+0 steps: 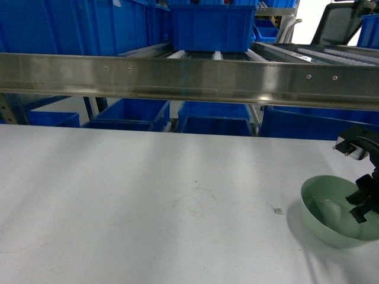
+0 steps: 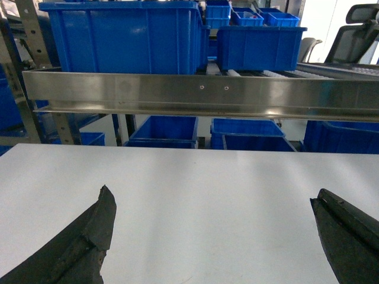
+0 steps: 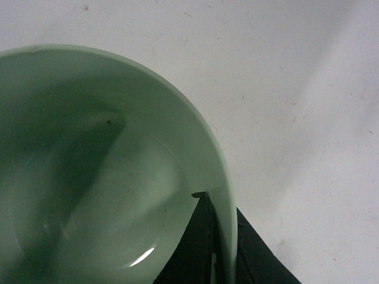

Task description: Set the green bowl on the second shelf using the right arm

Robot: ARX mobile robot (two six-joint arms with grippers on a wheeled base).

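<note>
The pale green bowl (image 1: 331, 208) sits at the table's right edge, tilted, with a shadow on the table to its left. My right gripper (image 1: 362, 204) grips its right rim. In the right wrist view the bowl (image 3: 100, 177) fills the left side, and the right gripper (image 3: 222, 208) is shut on the rim, one black finger (image 3: 195, 242) inside and the other outside. My left gripper (image 2: 213, 236) is open over bare table with nothing between its fingers (image 2: 89, 242). It does not show in the head view.
A steel shelf rail (image 1: 189, 77) runs across above the white table (image 1: 148, 201). A blue tote (image 1: 212, 26) stands on the roller shelf behind it. More blue totes (image 1: 216, 118) sit lower down behind the table. An office chair (image 1: 340, 23) is at the back right.
</note>
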